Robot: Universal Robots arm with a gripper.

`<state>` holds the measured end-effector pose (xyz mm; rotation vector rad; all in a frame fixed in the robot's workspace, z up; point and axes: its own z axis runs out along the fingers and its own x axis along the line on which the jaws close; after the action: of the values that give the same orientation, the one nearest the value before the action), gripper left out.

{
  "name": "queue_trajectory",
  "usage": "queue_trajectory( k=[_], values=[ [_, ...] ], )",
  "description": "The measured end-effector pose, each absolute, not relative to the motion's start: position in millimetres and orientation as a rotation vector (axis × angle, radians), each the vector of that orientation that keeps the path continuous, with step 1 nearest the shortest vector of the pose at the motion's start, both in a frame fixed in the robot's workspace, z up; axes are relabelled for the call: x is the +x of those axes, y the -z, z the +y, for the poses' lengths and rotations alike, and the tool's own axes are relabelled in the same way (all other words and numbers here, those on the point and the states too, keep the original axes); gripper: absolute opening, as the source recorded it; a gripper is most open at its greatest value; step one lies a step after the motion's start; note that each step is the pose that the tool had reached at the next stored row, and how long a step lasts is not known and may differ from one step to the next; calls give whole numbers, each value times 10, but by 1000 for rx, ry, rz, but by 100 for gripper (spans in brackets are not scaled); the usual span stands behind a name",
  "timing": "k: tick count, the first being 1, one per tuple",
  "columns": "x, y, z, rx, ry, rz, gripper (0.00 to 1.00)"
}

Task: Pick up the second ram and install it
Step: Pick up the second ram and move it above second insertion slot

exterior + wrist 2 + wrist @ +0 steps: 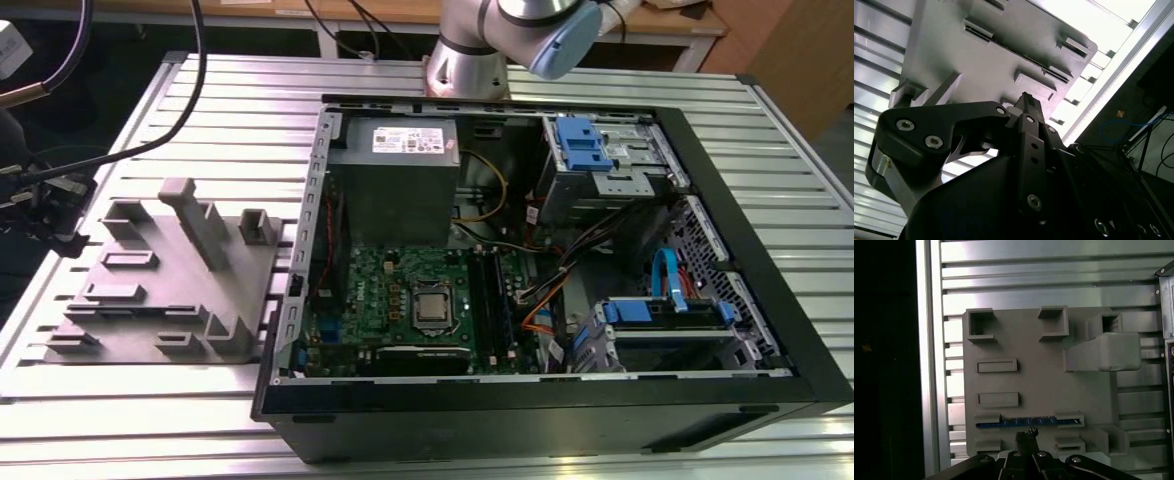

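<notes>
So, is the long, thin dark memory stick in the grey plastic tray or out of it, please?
In the tray: the first wrist view shows the memory stick on edge between two slot blocks, gripper close by.

Second ram point(1024, 423): long, thin, flat strip, viewed edge-on in the first wrist view, where a bluish-dark top edge is shown. It is stood on edge, level, and seated between two end slots of the grey holder tray point(1044, 375).

Slatted metal table point(134, 415), grey holder tray point(147, 312) beside open computer case point(534, 412) on it
</notes>
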<state>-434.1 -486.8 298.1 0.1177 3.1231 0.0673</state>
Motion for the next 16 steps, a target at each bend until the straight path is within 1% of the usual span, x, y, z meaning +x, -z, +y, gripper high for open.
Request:
queue_trajectory(
  k=[6, 16],
  values=[
    [-4341, -2980, -4868, 105, -67, 3124, 7],
    [-4341, -2968, -4868, -170, -69, 3125, 7]
  ],
)
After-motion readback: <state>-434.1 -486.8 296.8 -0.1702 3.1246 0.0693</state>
